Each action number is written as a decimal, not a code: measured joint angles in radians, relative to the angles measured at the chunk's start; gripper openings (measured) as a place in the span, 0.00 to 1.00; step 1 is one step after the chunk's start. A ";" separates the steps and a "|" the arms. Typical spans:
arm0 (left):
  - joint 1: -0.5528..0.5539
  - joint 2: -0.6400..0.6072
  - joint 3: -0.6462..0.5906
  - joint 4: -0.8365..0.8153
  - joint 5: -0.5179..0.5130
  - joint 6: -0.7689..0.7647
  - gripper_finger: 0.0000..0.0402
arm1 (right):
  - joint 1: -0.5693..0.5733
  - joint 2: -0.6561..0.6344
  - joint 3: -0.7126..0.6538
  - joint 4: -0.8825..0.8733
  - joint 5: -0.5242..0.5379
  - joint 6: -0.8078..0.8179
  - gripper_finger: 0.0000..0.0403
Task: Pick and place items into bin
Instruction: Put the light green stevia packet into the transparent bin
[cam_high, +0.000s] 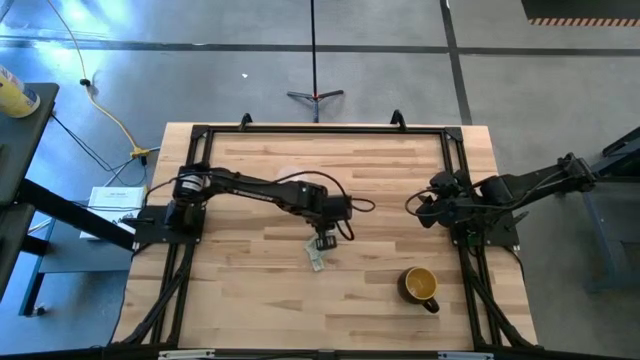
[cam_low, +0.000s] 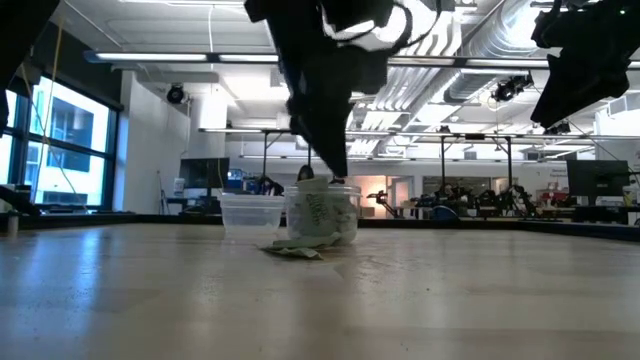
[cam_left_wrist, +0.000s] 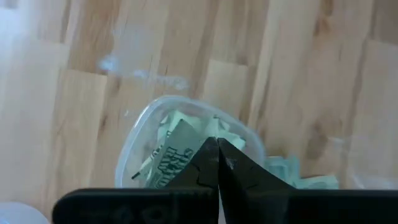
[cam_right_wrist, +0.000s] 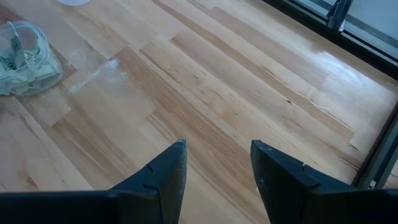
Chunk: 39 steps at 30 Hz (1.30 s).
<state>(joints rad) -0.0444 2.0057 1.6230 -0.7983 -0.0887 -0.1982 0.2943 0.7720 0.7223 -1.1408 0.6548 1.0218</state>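
Left wrist view shows the left gripper (cam_left_wrist: 217, 163) with its two dark fingers pressed together, clenched, tips meeting just above the open mouth of the small see-through plastic cup (cam_left_wrist: 140, 127). Whether anything thin is pinched between the tips cannot be told. Directly beneath the closed jaws, inside the cup, lie crumpled pale green and white wrapper pieces (cam_left_wrist: 171, 152); a few more pale green pieces (cam_left_wrist: 298, 174) lie on the light wooden table (cam_left_wrist: 298, 74) just outside the cup's wall, to one side of the jaws.

From overhead, this gripper (cam_high: 323, 240) hangs over the table's middle, the cup and loose pieces just below it. At table level the cup (cam_low: 322, 215) stands upright, stuffed with wrappers, a low clear plastic tub (cam_low: 250, 215) just beside it.

Off by the table's right edge, the right gripper (cam_right_wrist: 214, 168) hovers with its jaws spread and nothing between them, well apart from the cup. A black mug with a mustard-yellow inside (cam_high: 421, 285) stands near that arm.
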 joint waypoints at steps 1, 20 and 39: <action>0.000 0.007 0.000 -0.005 0.000 0.000 0.09 | 0.000 0.001 0.000 0.000 0.001 0.000 0.42; -0.002 0.065 -0.002 0.029 -0.036 -0.018 0.06 | 0.000 0.001 0.000 -0.004 -0.005 0.000 0.42; -0.001 0.043 -0.050 -0.006 -0.079 -0.009 0.06 | 0.000 0.002 0.000 -0.003 0.009 0.000 0.42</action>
<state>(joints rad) -0.0456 2.0487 1.5730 -0.8040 -0.1676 -0.2070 0.2943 0.7742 0.7223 -1.1439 0.6638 1.0214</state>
